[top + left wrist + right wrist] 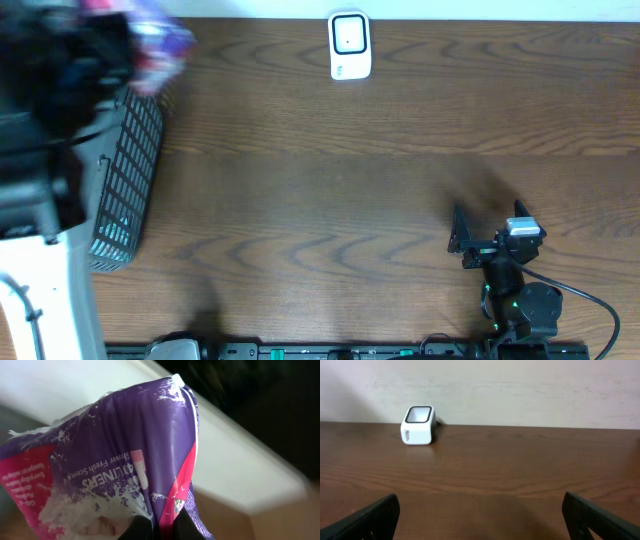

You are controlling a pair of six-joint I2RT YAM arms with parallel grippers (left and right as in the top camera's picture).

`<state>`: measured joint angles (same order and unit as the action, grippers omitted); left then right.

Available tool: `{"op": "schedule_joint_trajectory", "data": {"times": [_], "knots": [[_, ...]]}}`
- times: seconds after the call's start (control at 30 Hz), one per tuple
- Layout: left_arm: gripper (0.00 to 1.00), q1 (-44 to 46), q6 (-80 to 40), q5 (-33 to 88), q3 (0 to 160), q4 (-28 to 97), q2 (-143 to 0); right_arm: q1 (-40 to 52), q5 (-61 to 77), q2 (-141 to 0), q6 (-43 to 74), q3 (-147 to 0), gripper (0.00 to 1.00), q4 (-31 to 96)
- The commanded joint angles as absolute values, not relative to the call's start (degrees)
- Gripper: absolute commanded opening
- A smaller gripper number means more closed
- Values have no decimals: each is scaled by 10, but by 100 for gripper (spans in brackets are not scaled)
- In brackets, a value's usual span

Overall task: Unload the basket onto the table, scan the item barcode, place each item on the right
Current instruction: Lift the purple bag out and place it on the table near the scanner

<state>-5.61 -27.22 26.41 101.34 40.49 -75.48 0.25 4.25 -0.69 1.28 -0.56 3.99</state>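
Wooden table (350, 150), purple packet (125, 445) in left pincer (160, 529)

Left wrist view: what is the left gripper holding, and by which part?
The left gripper is shut on the purple liners packet, pinching its crumpled edge nearest the camera. The right gripper is open, empty.

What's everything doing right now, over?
Left fingers shut on purple liners pack. Right fingers open, empty. White scanner stands unobstructed.

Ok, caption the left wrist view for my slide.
Purple-and-pink liner packet pinched from below in the left jaws, its print scuffed white.
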Motion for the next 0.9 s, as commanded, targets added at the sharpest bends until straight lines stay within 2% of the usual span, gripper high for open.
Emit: {"op": "schedule_joint_trajectory", "data": {"times": [0.0,0.27,0.43,0.67,0.7,0.73,0.77,0.8,0.83,0.87], "knots": [[7,49,-171,291,1001,423,-784,8,40,-4,21,-3,99,41],[7,219,-135,131,998,546,-902,8,40,-4,21,-3,99,41],[7,277,-135,122,998,552,-998,8,40,-4,21,-3,99,41],[9,314,-138,124,998,515,-1108,8,40,-4,21,-3,99,41],[13,317,-138,124,998,510,-1117,8,40,-4,21,-3,99,41],[27,319,-141,124,998,504,-1126,8,40,-4,21,-3,99,41],[46,322,-142,127,998,498,-1132,8,40,-4,21,-3,99,41],[60,323,-142,131,998,493,-1136,8,40,-4,21,-3,99,41],[73,324,-142,136,998,489,-1136,8,40,-4,21,-3,99,41],[82,323,-142,139,999,486,-1135,8,40,-4,21,-3,99,41]]}}
